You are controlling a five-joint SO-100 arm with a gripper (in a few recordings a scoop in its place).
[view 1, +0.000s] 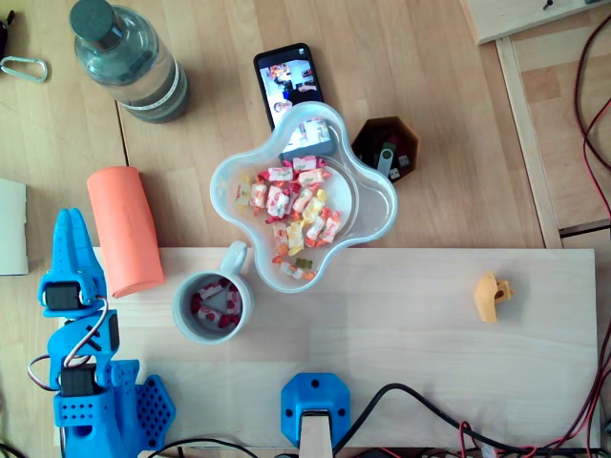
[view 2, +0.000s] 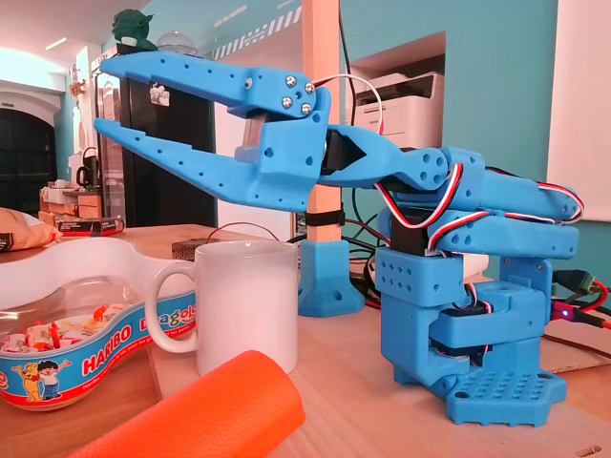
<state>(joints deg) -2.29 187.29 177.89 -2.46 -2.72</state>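
- Pincer (view 2: 103,95): the jaws stand partly open, one above the other, with nothing between them. It hangs well above the bench (view 2: 353,420) on the folded blue arm (view 2: 458,286). In the overhead view the pincer (view 1: 72,224) sits at the left edge of the scene.
- Orange roll (view 1: 124,229): this is the nearest item. It lies on its side just to the right of the pincer in the overhead view and is not touched. In the fixed view the orange roll (view 2: 200,410) lies in the foreground, below the level of the jaws.
- Mug (view 1: 212,305): it stands upright on the bench, just right of the roll's lower end and apart from the pincer. A few wrapped sweets (view 1: 218,303) lie at its bottom. In the fixed view the mug (view 2: 243,305) hides its contents behind its white wall.
- Tub (view 1: 216,196): clear and lobed, it stands just beyond the mug, with the mug's handle close to its rim. It carries the main stock (view 1: 291,205) of sweets, a loose heap. In the fixed view the tub (view 2: 124,329) shows a printed band on its wall.
- Assessment: going by how things lie, a small share of the sweets is in the mug and the bulk is in the tub. The pincer carries none, so the work looks to be at an early stage.
- Farther off: a brown hexagonal box (view 1: 387,148) sits against the tub's right side, a bottle (view 1: 129,57) stands at the top left, and a small yellow part (view 1: 492,296) lies well apart at the right.
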